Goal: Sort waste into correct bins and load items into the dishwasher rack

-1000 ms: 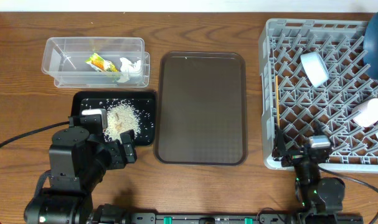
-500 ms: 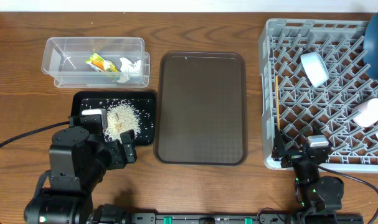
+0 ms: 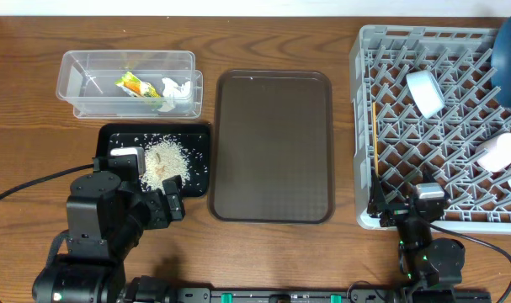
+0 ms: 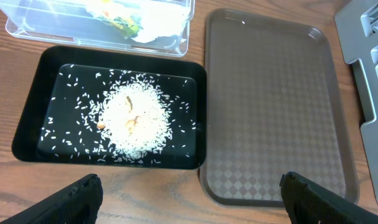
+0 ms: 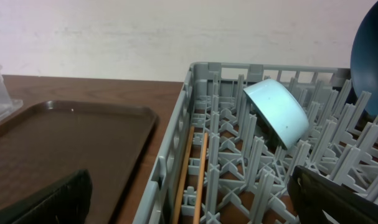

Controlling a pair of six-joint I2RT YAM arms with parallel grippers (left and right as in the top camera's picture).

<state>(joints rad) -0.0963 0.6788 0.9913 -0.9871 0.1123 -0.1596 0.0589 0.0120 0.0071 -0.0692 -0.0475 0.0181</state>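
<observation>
Overhead, both pincers stand released, grasping nothing: left gripper (image 4: 198, 200) bottom left below the black tray (image 3: 112, 135) of rice (image 3: 162, 160), right gripper (image 5: 192, 200) by the rack (image 3: 369, 50) at right, which holds the bowl (image 3: 424, 91), plate (image 3: 508, 50) and chopsticks (image 3: 375, 139). The wrapper (image 3: 130, 83) lies in the tub (image 3: 78, 63), upper left.

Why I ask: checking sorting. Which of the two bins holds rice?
The shallow black tray, strewn with white grains; the clear tub holds wrapper and tissue.

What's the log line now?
left gripper open | right gripper open | rice in black tray | wrapper in clear tub | bowl in rack
</observation>
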